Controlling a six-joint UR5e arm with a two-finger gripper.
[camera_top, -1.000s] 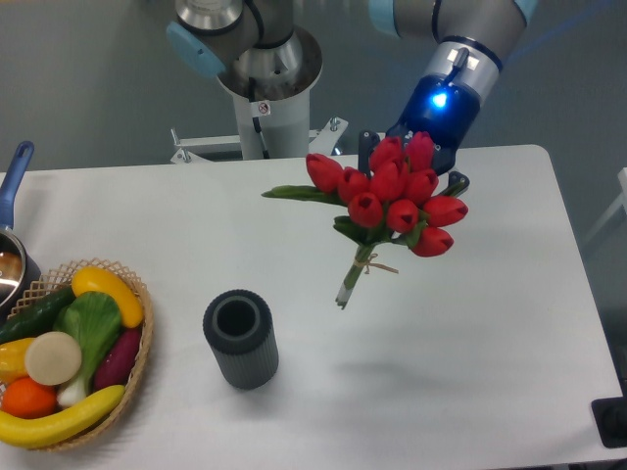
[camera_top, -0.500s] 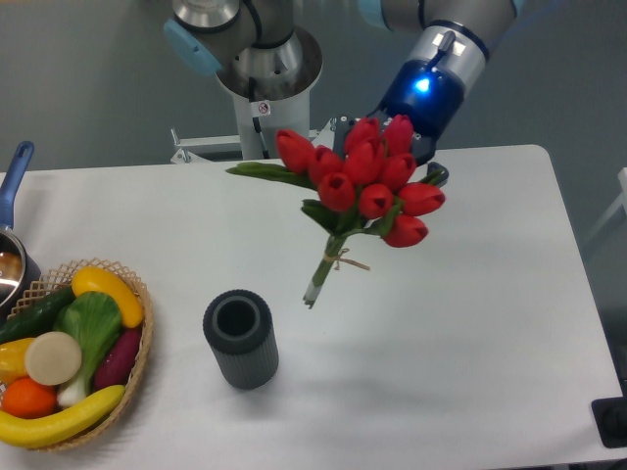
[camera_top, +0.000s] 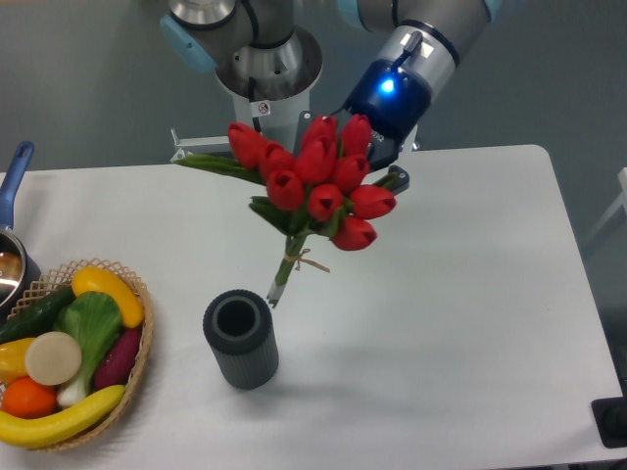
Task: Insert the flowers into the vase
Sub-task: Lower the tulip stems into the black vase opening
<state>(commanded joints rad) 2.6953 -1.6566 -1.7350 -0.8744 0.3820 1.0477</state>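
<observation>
White table (camera_top: 470, 323) in front of a grey-blue floor, filling most of the view. At far left edge, part of a pot with a blue handle (camera_top: 14, 171). Just below it, a wicker basket (camera_top: 137, 372) heaped with toy fruit and vegetables. Near the front, to the right of the basket, the dark grey vase (camera_top: 240, 338), upright, round mouth open and empty. Above and to its right, the flowers (camera_top: 313, 181) held in the air, red buds up, tilted, stem ends hanging just beside the vase rim, apart from it. Behind the buds, the gripper (camera_top: 377, 157), blue light glowing on the wrist, fingers mostly hidden by blooms; seemingly clamped on the bunch. Behind, the arm's base (camera_top: 265, 88) on its white pedestal.
</observation>
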